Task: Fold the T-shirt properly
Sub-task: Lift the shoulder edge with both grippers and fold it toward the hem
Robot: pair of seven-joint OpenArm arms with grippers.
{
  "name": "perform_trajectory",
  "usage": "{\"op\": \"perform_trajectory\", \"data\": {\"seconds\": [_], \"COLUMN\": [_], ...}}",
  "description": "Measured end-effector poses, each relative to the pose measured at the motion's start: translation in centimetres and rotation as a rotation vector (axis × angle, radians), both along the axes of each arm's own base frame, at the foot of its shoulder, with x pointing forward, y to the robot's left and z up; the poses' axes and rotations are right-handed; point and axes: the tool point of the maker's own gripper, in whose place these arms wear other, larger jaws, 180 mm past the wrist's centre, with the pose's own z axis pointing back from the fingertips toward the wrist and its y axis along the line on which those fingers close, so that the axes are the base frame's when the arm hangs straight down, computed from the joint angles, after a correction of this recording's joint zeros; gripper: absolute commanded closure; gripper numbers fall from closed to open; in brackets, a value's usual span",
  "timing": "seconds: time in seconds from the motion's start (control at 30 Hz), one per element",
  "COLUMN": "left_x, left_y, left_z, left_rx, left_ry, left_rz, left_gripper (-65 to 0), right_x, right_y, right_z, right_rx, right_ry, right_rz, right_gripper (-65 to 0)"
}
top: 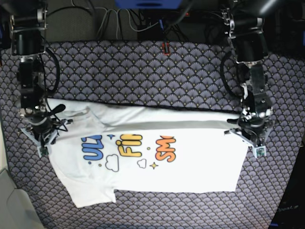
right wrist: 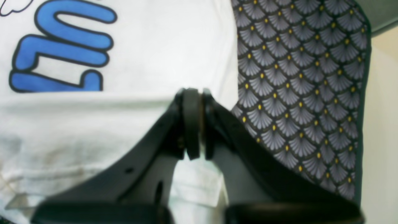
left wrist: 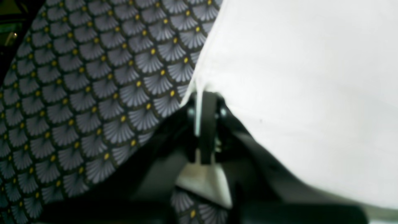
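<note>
The T-shirt [top: 157, 157] is big and white. It lies flat in the middle of the table [top: 143, 71], on a dark cloth with a gray fan pattern and little yellow dots. The top part of the shirt is folded down toward the middle, so a long plain white strip runs across it from side to side. One short sleeve sticks out at the bottom, on the left side of the base view. Some gray creases show in the white cloth near the right claw.

The right claw [top: 44, 139] points down at the edge of the shirt on the left side of the base view. Its two black fingers are pressed together, and white shirt cloth lies right at their tips. The left claw [top: 255, 138] points down at the other end of the shirt. Its fingers are pinched on the white edge, and in the left wrist view the cloth rises from the pinch like a tent.

The print has blue letters "UL", yellow letters "Fi" and orange letters "SM", with white clouds and small stars under them.
</note>
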Motion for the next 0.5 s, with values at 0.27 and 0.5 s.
{"op": "perform_trajectory", "data": {"seconds": [0.27, 0.5], "left_x": [1.6, 1.7], "left_y": [0.7, 0.7], "left_z": [1.3, 1.3], "left_rx": [0.029, 0.028], "left_ry": [-0.08, -0.084], "left_rz": [-0.008, -0.007], "left_gripper": [-0.6, -1.0], "right_x": [0.0, 0.0], "right_y": [0.5, 0.4], "right_z": [-0.2, -0.2], "right_rx": [0.006, 0.006], "right_ry": [0.003, 0.004], "right_rz": [0.003, 0.002], "right_gripper": [0.0, 0.0]}}
